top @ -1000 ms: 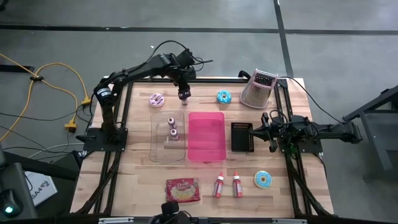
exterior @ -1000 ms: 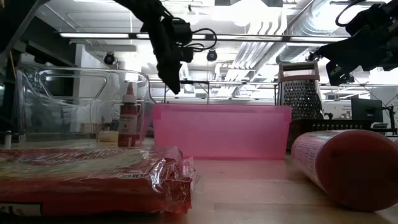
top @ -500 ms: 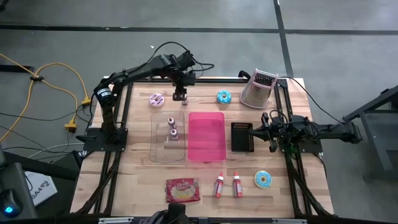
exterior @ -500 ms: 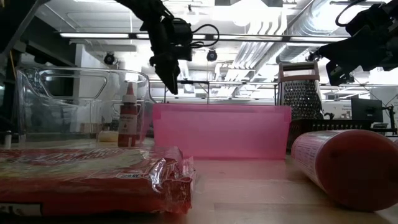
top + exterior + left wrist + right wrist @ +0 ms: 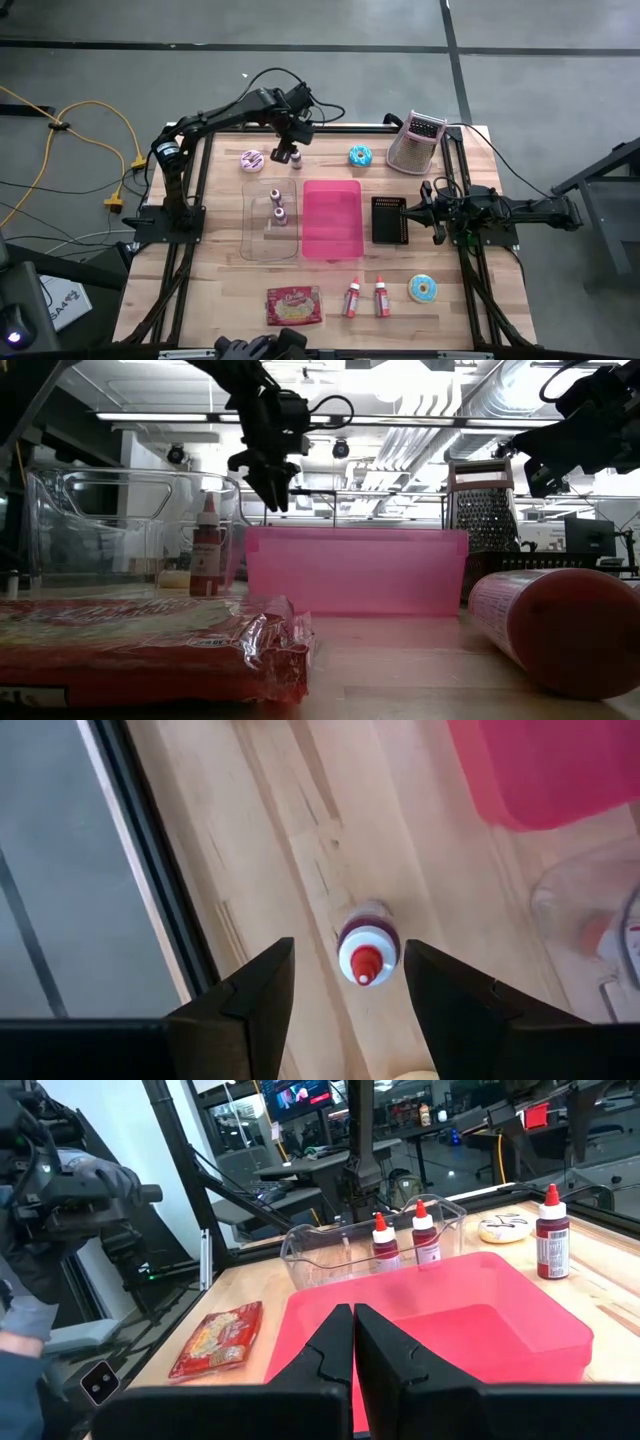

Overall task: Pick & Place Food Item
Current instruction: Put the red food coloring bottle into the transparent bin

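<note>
Hovering over the table's far edge, left gripper [image 5: 289, 152] has its fingers [image 5: 258, 995] partly open, straddling but not touching a purple sauce bottle [image 5: 367, 948] with a red cap. That bottle [image 5: 296, 157] stands upright on bare wood, just beyond the far edge of the clear bin [image 5: 272, 222], between the pink donut [image 5: 252, 160] and the blue donut [image 5: 360, 155].

Counts:
- sauce bottles: 5 total. 1 under the left gripper, 2 upright inside the clear bin [image 5: 279, 208], 2 lying side by side at the table's near edge [image 5: 366, 297].
- donuts: 3. Pink near the far-left corner, blue at the far edge, a light-blue one [image 5: 423, 289] near the near-right corner.
- bins: 2. Clear one, and a pink bin [image 5: 332, 218] touching its right side.
- 1 metal grater [image 5: 415, 142] at the far-right corner.
- 1 black tray [image 5: 391, 220] just right of the pink bin.
- 1 red snack packet [image 5: 294, 305] at the near edge; its print is not readable.

Right gripper [image 5: 428, 209] sits at the table's right side just beside the black tray, fingers [image 5: 320, 1370] pressed together, nothing between them.

A person's gloved hand [image 5: 95, 1180] shows beyond the table in the right wrist view.
</note>
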You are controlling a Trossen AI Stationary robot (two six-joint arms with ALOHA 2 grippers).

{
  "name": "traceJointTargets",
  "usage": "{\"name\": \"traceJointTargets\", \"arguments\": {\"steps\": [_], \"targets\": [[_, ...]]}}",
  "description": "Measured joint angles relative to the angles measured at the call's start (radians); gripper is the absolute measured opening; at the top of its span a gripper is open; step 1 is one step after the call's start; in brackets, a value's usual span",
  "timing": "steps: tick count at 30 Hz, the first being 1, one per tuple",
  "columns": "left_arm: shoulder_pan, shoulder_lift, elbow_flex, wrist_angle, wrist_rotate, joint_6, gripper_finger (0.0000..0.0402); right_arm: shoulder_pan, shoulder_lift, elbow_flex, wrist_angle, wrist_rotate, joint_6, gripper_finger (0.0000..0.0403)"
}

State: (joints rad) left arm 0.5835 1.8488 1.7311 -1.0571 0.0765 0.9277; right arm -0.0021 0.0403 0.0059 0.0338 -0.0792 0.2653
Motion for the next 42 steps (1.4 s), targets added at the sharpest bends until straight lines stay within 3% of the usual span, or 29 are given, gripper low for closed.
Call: {"name": "traceJointTargets", "arguments": {"steps": [27,42], "targets": [[-0.005,0.126,-0.001,-0.041,-0.001,0.044,0.0182,0.0,0.0,0.0,0.0,0.001,0.0,0.0002],[0.018,0.127,-0.001,-0.049,-0.003,0.041,0.0182,0.0,0.0,0.0,0.0,0.002,0.0,0.0002]]}}
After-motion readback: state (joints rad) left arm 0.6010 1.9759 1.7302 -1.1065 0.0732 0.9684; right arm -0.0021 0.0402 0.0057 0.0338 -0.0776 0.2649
